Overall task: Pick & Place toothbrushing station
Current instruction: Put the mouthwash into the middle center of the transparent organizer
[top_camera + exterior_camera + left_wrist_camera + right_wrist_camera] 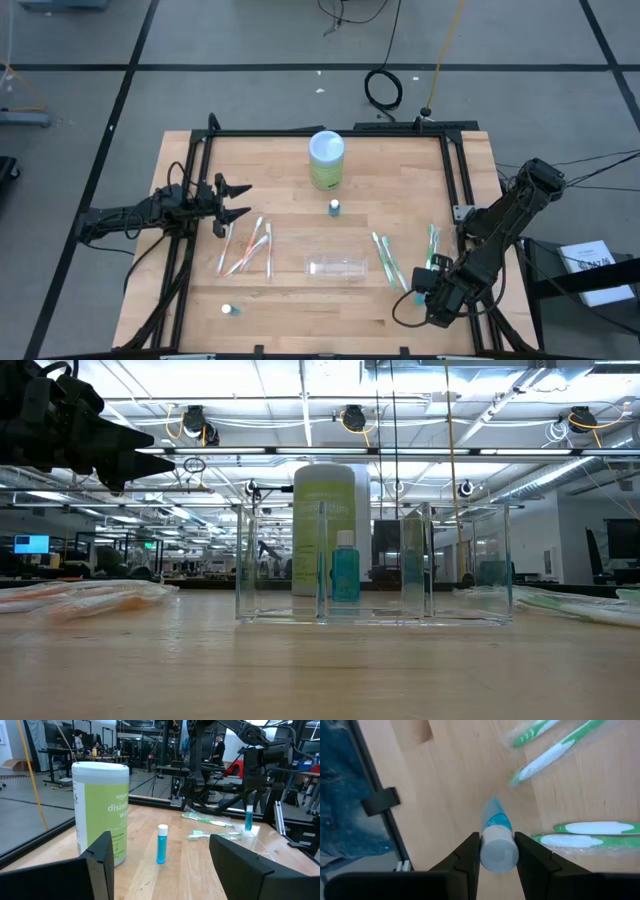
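My right gripper [428,283] hangs over the table's near right part, shut on a small blue toothpaste tube [495,822] with a white cap. The left wrist view shows that tube [248,818] clear of the wood. My left gripper [238,200] waits open at the table's left side, level, touching nothing. A clear plastic organizer [335,266] stands on its base at the table's middle. A second small blue tube [334,207] stands upright behind it. Green toothbrushes [385,258] in wrappers lie flat on the right and orange ones [245,248] on the left. My right gripper pinches the tube's white cap end [497,855] between its two fingers [470,851]. The fingers come steeply from above, pointing down. The tube hangs below them, its blue tapered end [492,805] lowest, lifted clear of the table.
A tall green wipes canister [326,160] stands at the far middle. A third small tube [231,311] lies near the front left. More green toothbrushes [432,245] lie just beyond my right gripper. A black frame [455,175] borders the tabletop.
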`<action>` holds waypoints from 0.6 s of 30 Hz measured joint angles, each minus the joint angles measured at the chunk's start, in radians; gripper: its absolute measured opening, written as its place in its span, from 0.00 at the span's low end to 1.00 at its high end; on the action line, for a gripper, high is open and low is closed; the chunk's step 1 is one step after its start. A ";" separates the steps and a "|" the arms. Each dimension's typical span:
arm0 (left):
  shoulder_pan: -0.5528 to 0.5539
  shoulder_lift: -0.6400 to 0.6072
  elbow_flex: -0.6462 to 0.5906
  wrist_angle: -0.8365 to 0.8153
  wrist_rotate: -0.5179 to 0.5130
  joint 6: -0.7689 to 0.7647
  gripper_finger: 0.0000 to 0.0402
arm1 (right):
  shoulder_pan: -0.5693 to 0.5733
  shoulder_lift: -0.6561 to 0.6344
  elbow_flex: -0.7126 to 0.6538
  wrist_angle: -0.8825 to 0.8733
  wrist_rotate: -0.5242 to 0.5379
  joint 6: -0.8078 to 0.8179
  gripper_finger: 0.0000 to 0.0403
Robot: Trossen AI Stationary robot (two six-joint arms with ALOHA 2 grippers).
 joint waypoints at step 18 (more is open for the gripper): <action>0.000 0.000 0.000 0.000 0.000 0.000 0.58 | -0.178 -0.108 0.000 0.465 0.230 -0.588 0.23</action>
